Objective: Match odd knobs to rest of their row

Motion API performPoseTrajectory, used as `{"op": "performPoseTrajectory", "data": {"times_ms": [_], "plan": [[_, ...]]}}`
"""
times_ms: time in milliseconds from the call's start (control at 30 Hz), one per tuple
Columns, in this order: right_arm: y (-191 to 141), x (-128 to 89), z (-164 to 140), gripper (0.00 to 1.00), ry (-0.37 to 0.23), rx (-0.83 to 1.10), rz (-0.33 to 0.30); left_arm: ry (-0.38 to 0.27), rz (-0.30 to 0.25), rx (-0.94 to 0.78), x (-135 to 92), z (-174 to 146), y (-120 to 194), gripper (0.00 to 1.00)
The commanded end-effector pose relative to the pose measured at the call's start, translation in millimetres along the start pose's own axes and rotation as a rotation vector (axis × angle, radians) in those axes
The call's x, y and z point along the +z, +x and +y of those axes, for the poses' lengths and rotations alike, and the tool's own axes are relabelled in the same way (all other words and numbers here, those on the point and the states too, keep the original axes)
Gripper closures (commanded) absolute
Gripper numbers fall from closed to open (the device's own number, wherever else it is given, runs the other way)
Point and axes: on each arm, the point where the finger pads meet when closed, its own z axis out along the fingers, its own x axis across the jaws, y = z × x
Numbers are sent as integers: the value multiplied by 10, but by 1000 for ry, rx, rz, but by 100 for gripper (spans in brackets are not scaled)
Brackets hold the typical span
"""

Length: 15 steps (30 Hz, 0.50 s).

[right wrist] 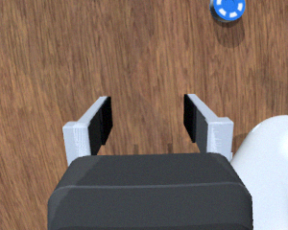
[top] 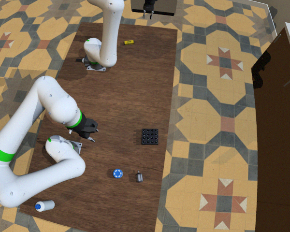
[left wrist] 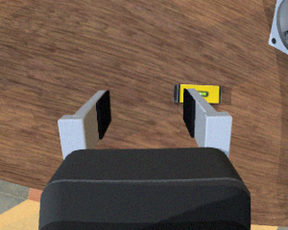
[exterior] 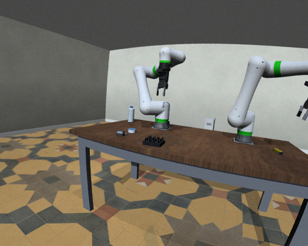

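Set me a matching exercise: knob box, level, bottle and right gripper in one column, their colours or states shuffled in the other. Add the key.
1. Knob box
2. Level
3. Bottle
4. Right gripper

A. White, with a blue cap
B. Fingers open, nothing between them
C. Black, with rows of knobs on top
D. Mostly yellow

Pairs: 1-C, 2-D, 3-A, 4-B

Both arms (top: 109, 35) (top: 22, 124) (exterior: 244, 92) (exterior: 142, 87) have smooth white rounded casings, bright green bands, small screws, grey bases and black grippers with silver fingers.
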Motion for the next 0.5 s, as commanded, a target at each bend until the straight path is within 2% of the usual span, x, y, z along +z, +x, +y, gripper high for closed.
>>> {"op": "performPoseTrajectory", "data": {"times_ms": [0, 200, 267, 467], "plan": [[-1, -5, -3, 0, 1, 0, 0, 1, -60, 55, -76, 516, 221, 0], [-1, -5, -3, 0, 1, 0, 0, -18, -112, 106, -117, 1029, 532, 0], [-1, -5, -3, 0, 1, 0, 0, -18, -112, 106, -117, 1029, 532, 0], [-1, -5, -3, 0, 1, 0, 0, -45, -153, 151, -135, 1476, 875, 0]]}}
